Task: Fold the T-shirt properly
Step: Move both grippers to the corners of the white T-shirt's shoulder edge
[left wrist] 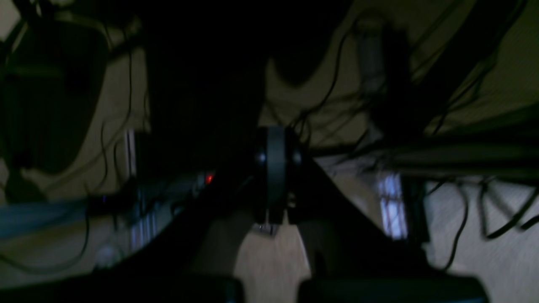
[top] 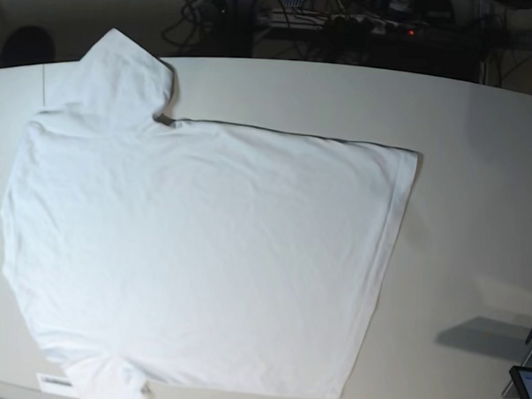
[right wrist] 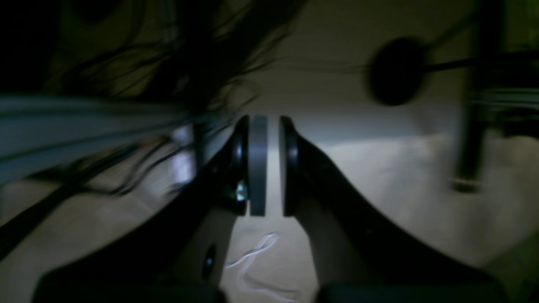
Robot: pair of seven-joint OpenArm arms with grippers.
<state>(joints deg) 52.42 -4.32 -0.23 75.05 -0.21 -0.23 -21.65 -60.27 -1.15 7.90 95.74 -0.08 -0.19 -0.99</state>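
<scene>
T-shirt [top: 202, 250] flat on table [top: 479, 173], left gripper [left wrist: 276, 181] closed, right gripper [right wrist: 272, 166] slightly apart

We see both wrist views dark and smeared by blur. Around the left end effector [left wrist: 276, 185] only vague cables and a red light [left wrist: 209, 179] register. Beside the right end effector [right wrist: 268, 168] a round dark shape [right wrist: 396, 70] stays unidentifiable. In the base view, the T-shirt [top: 202, 250] runs past the bottom edge at its lower sleeve (a small label [top: 55, 382] there is unreadable), and the desk [top: 479, 173] is cut off too.
</scene>
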